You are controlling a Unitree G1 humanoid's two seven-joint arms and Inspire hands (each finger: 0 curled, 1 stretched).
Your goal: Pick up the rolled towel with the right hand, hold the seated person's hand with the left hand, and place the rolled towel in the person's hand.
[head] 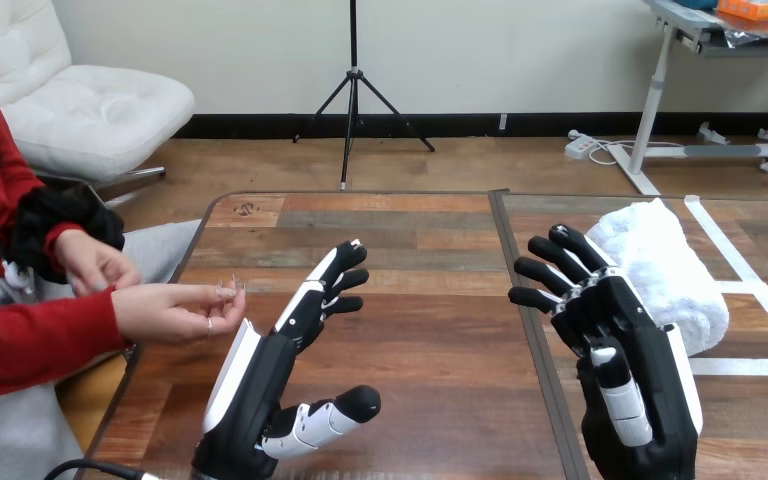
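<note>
A white rolled towel (pixel 668 268) lies on the table at the right, just beyond and right of my right hand (pixel 625 375). That hand is open, its fingers straight and spread, its back side held well higher than the towel and apart from it. My left hand (pixel 278 375) stands open over the table's left part, fingers pointing forward and thumb sticking out to the right. The person's hand (pixel 175 310) reaches in from the left edge, palm up with fingers loosely curled, just left of my left hand's fingers and apart from them. A second person's hand (pixel 95 262) is held further back.
The wooden table (pixel 410 300) has a dark seam (pixel 525 320) running front to back between my hands. White tape lines (pixel 750 290) mark the table at the right, around the towel.
</note>
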